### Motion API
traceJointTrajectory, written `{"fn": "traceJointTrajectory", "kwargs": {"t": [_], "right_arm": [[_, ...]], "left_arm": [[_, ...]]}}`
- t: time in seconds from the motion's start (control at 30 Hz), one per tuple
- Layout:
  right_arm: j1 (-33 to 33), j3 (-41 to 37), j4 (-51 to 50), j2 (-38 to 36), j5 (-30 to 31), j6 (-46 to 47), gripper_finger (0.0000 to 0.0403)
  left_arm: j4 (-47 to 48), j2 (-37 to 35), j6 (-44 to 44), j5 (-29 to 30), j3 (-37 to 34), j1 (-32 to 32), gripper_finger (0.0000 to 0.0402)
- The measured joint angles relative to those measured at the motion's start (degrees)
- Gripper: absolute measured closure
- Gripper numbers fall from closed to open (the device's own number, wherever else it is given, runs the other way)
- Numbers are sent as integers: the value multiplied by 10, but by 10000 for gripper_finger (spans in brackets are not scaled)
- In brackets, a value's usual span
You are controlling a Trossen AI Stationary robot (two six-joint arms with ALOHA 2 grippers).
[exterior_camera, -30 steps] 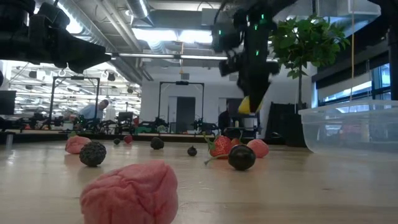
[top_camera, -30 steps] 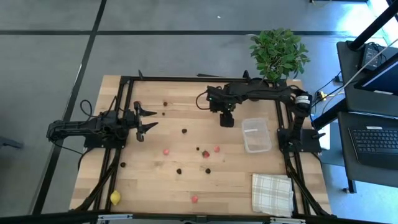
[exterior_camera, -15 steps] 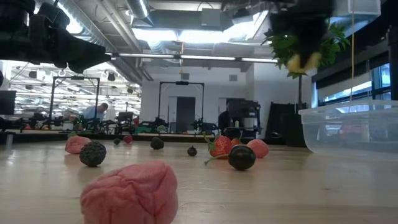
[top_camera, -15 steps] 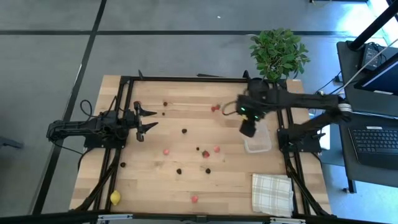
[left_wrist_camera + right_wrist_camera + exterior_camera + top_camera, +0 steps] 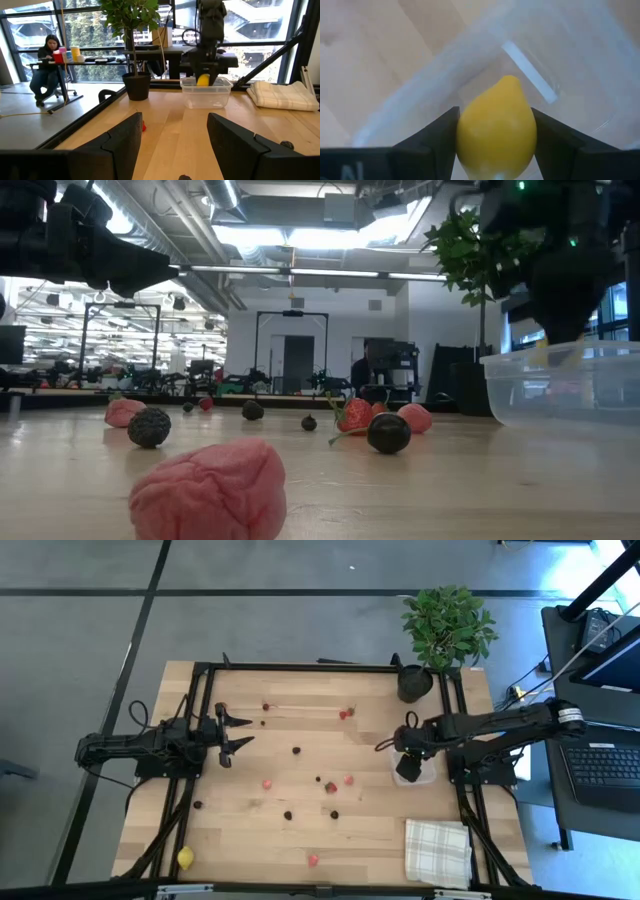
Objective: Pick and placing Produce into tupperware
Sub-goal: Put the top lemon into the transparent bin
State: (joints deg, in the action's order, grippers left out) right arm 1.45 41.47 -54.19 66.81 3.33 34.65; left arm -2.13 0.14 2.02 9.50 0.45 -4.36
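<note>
While over tupperware (image 5: 560,45), lemon (image 5: 496,131) between right hand (image 5: 495,137) fingers

Grey floor (image 5: 90,630) crossed by dark lines surrounds the wooden table (image 5: 300,830). A potted plant (image 5: 447,625) stands at its far corner, a laptop (image 5: 608,765) on a desk beside. Tall windows (image 5: 85,35) glow behind a seated person (image 5: 47,62); ceiling lights (image 5: 290,235) shine overhead.

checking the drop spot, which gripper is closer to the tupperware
Right. The right gripper is over the tupperware, holding a lemon; the left gripper waits far across the table.
</note>
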Motion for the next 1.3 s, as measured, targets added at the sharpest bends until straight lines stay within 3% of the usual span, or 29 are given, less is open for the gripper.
{"fn": "traceJointTrajectory", "kwargs": {"t": [0.27,1.3], "right_arm": [[0,-66,82,-1,-5,-4,189],[0,-69,91,-1,-6,-19,172]], "left_arm": [[0,0,0,0,0,0,184],[0,0,0,0,0,0,184]]}}
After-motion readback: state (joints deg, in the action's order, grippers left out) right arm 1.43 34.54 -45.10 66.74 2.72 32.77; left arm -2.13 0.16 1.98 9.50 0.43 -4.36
